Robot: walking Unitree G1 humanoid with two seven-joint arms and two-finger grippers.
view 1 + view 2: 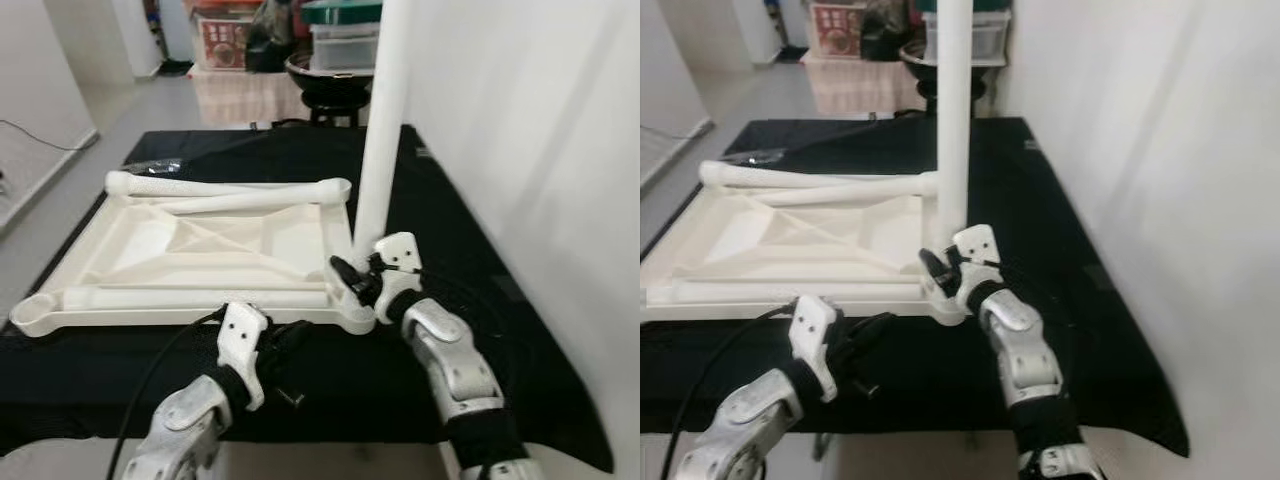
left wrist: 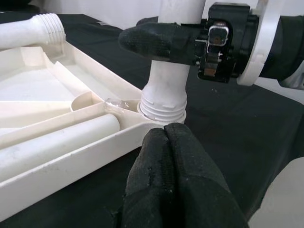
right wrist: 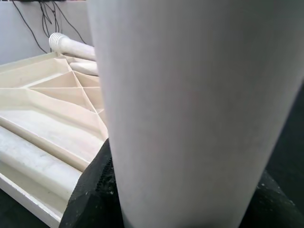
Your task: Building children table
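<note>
A white plastic tabletop (image 1: 200, 250) lies upside down on a black-covered table (image 1: 520, 340). At its near right corner a white leg (image 1: 385, 120) stands upright, its threaded base (image 2: 164, 107) seated in the corner socket. My right gripper (image 1: 352, 275) is shut on this leg just above the base, with a black finger (image 2: 156, 42) wrapped against it. My left gripper (image 1: 295, 338) is shut on nothing and hovers low over the cloth, just in front of that corner. Three loose legs lie on the tabletop, two along the far edge (image 1: 230, 190) and one along the near edge (image 1: 200, 297).
A white wall (image 1: 530, 140) runs close along the table's right side. Storage boxes (image 1: 345, 35) and a dark round object (image 1: 325, 85) stand behind the table. A black cable (image 1: 160, 370) trails from my left arm over the front edge. Open floor (image 1: 60, 190) lies to the left.
</note>
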